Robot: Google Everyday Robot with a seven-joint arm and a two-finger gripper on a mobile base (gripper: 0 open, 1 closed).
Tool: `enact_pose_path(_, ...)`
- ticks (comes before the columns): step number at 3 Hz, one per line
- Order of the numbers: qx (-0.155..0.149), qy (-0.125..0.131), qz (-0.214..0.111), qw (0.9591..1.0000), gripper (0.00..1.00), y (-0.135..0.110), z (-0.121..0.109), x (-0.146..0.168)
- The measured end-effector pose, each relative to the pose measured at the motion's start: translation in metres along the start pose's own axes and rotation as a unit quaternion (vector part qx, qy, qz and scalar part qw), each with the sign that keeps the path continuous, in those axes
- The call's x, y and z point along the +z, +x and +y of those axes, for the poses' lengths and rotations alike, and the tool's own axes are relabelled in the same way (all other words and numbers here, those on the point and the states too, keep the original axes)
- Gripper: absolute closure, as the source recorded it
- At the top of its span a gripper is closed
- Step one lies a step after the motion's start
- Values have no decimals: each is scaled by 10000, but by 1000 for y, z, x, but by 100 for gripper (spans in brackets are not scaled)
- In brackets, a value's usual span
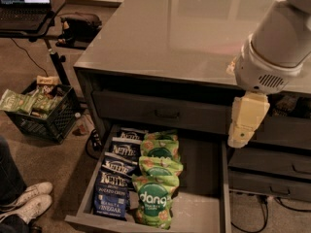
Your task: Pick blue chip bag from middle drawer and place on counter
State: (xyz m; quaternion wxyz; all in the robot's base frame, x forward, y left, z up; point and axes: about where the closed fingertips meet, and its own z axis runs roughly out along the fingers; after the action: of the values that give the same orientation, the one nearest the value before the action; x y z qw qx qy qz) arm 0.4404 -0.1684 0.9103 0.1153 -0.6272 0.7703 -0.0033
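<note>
The middle drawer [199, 212] stands pulled out below the counter [184, 28]. Along its left side lies a row of several blue chip bags; the front one [111, 196] shows white Kettle lettering and a lighter blue panel. Beside them to the right lies a row of green dang bags [154, 198]. My gripper [241, 139] hangs from the white arm, in front of the cabinet, above the drawer's right wall. It is empty and well apart from the bags, to their right and higher.
A closed drawer with a dark bar handle [167, 113] sits above the open one. Narrower closed drawers [269, 164] are at the right. A black crate of snack bags [41, 110], a laptop stand [29, 8] and white shoes [29, 200] are on the floor at the left.
</note>
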Motion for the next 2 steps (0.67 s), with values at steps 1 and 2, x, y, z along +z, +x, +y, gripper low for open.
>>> enact_pose_path(1, 27, 83, -79, 9999, 0, -13, 10, 19)
enact_pose_path(2, 100, 20, -140, 9999, 0, -40, 21, 70)
